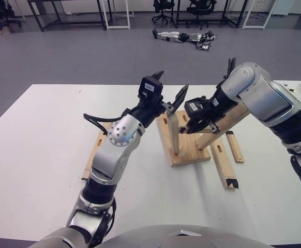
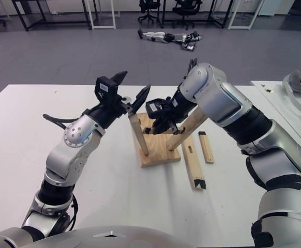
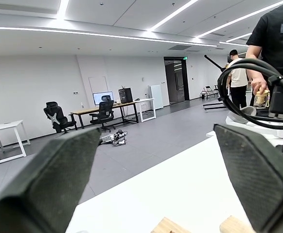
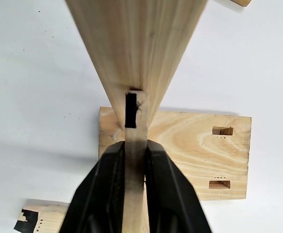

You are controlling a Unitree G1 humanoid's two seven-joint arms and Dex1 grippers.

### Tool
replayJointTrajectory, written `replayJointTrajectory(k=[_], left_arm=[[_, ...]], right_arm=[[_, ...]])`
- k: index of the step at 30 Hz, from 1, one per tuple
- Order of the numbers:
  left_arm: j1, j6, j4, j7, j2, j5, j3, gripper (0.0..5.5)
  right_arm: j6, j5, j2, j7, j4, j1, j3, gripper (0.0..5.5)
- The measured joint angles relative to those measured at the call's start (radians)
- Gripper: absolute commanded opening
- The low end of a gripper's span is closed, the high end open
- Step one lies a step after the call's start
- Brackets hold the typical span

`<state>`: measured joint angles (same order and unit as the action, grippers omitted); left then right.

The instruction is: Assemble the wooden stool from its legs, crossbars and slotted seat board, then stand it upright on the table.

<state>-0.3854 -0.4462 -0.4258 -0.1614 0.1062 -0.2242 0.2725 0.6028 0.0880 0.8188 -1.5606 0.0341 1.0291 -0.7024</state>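
Left and right eye views. Left arm bent up from the near edge of the white surface (image 1: 31,155), forearm angled toward the far edge. Left gripper (image 1: 171,85) spread wide with nothing between its black fingers, hovering just above the top of an upright pale wooden leg (image 1: 175,132). Right arm reaching in from the right edge, elbow high. Right gripper (image 1: 197,124) low, against a thick leaning wooden leg (image 1: 225,126), its hold hard to make out here. Upright leg standing in the flat slotted seat board (image 1: 186,152), mid-surface, nearer the far edge than the near one. Toward the right edge, a loose slotted leg (image 1: 224,165) lying flat, with a short wooden bar (image 1: 235,146) just beside it. More pale wooden pieces (image 1: 93,155) partly hidden under the left arm.

Left wrist view. Two blunt dark fingers (image 3: 44,189) far apart, with two pale wood ends (image 3: 168,225) just past them. Behind, desks and black office chairs (image 3: 56,116).

Right wrist view. Black fingers (image 4: 107,189) pressed tight on both sides of a narrow pale crossbar (image 4: 134,145), its end meeting a dark slot (image 4: 131,110) in the wide, grain-streaked leaning leg. Below, the seat board with two open rectangular slots (image 4: 221,130).
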Motion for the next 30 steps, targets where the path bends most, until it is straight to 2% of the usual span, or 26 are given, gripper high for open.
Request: replayJointTrajectory(k=[9, 10, 14, 20, 22, 26, 30], left_arm=[[0.001, 0.013, 0.055, 0.019, -0.033, 0.017, 0.014, 4.26], [0.004, 0.009, 0.068, 0.020, -0.032, 0.028, 0.015, 4.26], [0.001, 0.008, 0.069, 0.019, -0.032, 0.043, 0.004, 4.26], [0.003, -0.002, 0.062, 0.015, -0.023, 0.044, -0.030, 4.26], [0.001, -0.004, 0.058, 0.016, -0.024, 0.044, -0.037, 4.26], [-0.002, -0.077, 0.002, 0.018, -0.016, 0.035, -0.079, 4.26], [-0.008, -0.190, -0.170, 0.018, -0.015, -0.016, -0.113, 4.26]], right_arm=[[-0.010, 0.003, -0.003, 0.002, -0.015, -0.013, -0.008, 0.43], [-0.014, 0.003, -0.008, 0.002, -0.022, -0.013, -0.007, 0.78], [-0.039, -0.050, -0.082, 0.006, -0.116, -0.084, -0.050, 1.51], [-0.067, -0.046, -0.121, -0.047, -0.185, -0.060, -0.006, 2.66], [-0.075, -0.045, -0.138, -0.043, -0.194, -0.058, 0.024, 2.66], [-0.099, -0.030, -0.147, -0.016, -0.191, 0.026, 0.158, 2.66], [-0.088, -0.056, -0.055, 0.115, -0.042, 0.138, 0.349, 2.66]])
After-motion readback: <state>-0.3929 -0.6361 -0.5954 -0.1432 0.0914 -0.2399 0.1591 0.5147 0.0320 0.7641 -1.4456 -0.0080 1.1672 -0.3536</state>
